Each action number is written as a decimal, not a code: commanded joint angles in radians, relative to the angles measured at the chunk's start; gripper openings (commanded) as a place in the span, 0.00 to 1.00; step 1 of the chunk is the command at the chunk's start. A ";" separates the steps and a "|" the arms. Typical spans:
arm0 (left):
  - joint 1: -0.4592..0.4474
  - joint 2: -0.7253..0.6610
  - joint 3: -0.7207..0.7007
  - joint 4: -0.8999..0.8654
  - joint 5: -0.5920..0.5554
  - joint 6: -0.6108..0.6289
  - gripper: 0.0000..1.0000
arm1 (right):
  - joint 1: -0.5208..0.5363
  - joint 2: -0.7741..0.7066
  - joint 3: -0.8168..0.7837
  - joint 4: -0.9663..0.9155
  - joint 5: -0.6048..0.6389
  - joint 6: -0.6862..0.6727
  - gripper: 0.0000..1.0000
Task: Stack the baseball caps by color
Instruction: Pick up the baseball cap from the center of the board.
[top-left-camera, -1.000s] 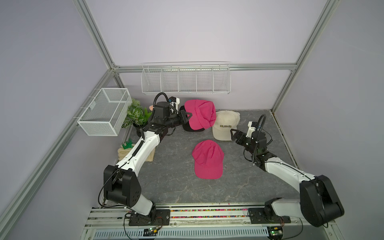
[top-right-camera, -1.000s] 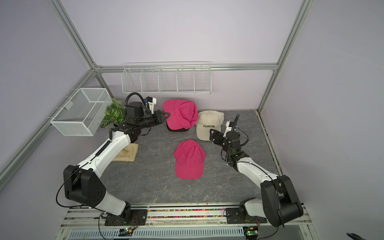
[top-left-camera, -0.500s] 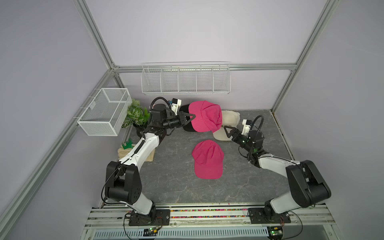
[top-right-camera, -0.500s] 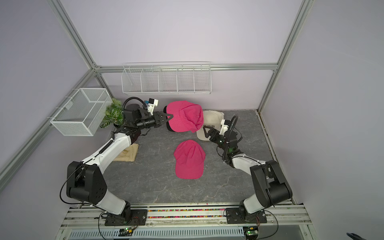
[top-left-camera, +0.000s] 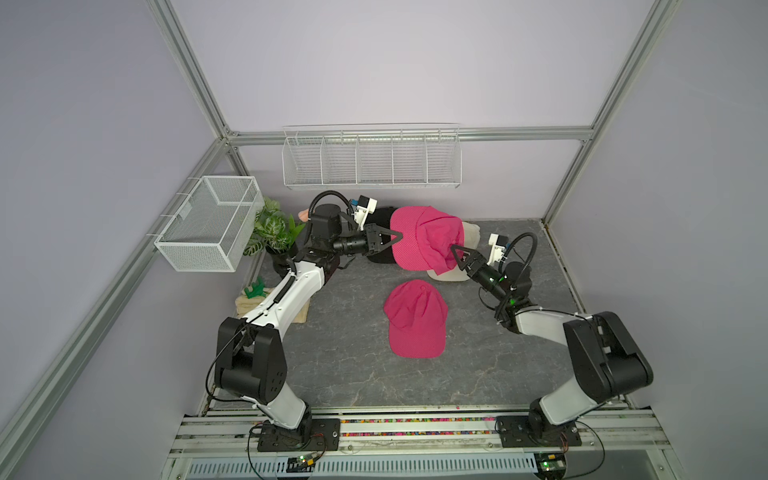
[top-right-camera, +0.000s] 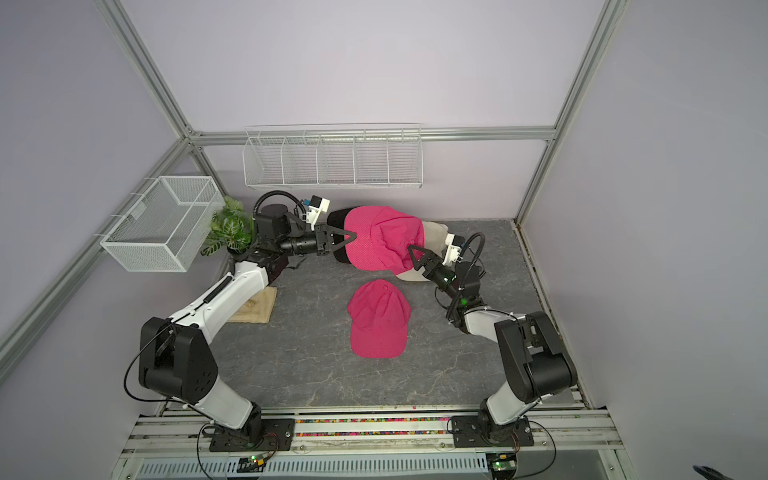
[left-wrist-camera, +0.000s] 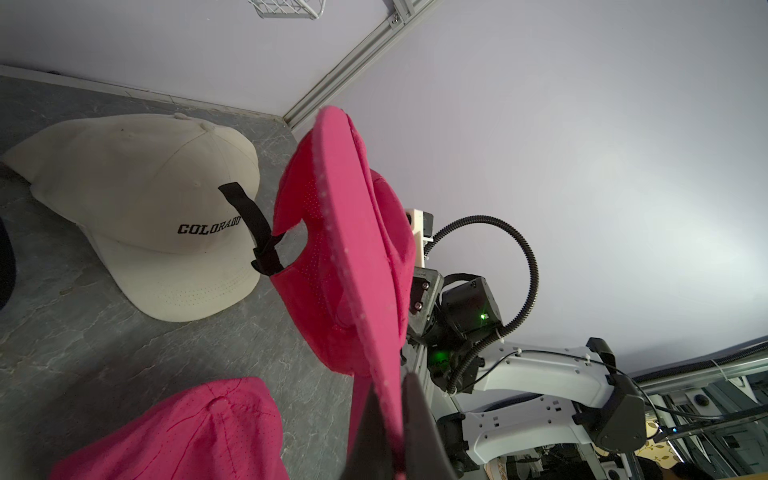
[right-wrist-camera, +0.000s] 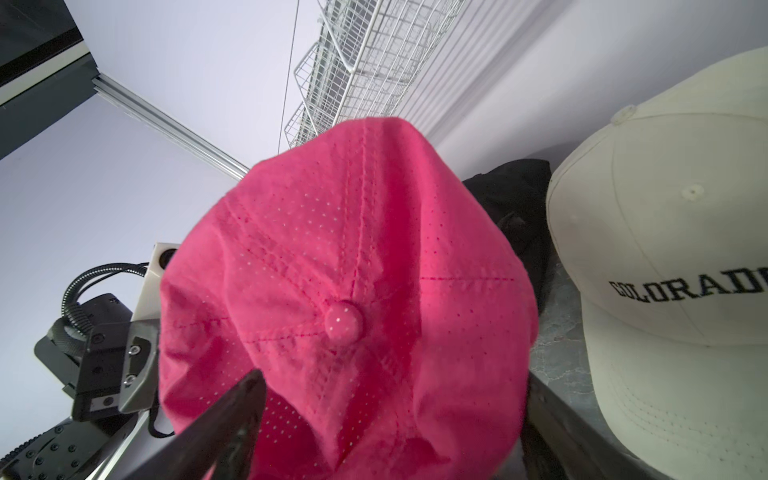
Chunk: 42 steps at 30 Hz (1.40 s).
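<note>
The left gripper (top-left-camera: 397, 237) is clenched on the brim of the raised pink cap (top-left-camera: 424, 243), at the cap's 9 o'clock edge. The cap hangs off the table, at 12 o'clock from the second pink cap (top-left-camera: 415, 320). The right gripper (top-left-camera: 455, 249) sits at its 4 o'clock, jaws spread wide — the crown lies between its fingers (right-wrist-camera: 232, 411).

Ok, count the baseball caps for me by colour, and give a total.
Pink caps: 2, the held pink cap, pinched at its brim by the left gripper, and the pink cap on the table.
Cream caps: 1 in view, the cream cap.
Black caps: 1 in view, the black cap, mostly hidden.
Total: 4 in view; any stacked underneath cannot be told.
</note>
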 joint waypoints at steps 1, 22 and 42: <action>-0.003 0.005 0.037 -0.013 0.024 0.018 0.00 | -0.004 -0.110 -0.055 -0.137 0.166 -0.079 0.92; -0.054 0.056 0.064 0.112 0.109 -0.073 0.00 | 0.001 -0.173 0.067 -0.314 0.017 -0.282 0.69; -0.063 0.066 0.083 0.054 0.103 -0.026 0.00 | -0.012 -0.137 0.046 0.019 -0.114 -0.232 0.18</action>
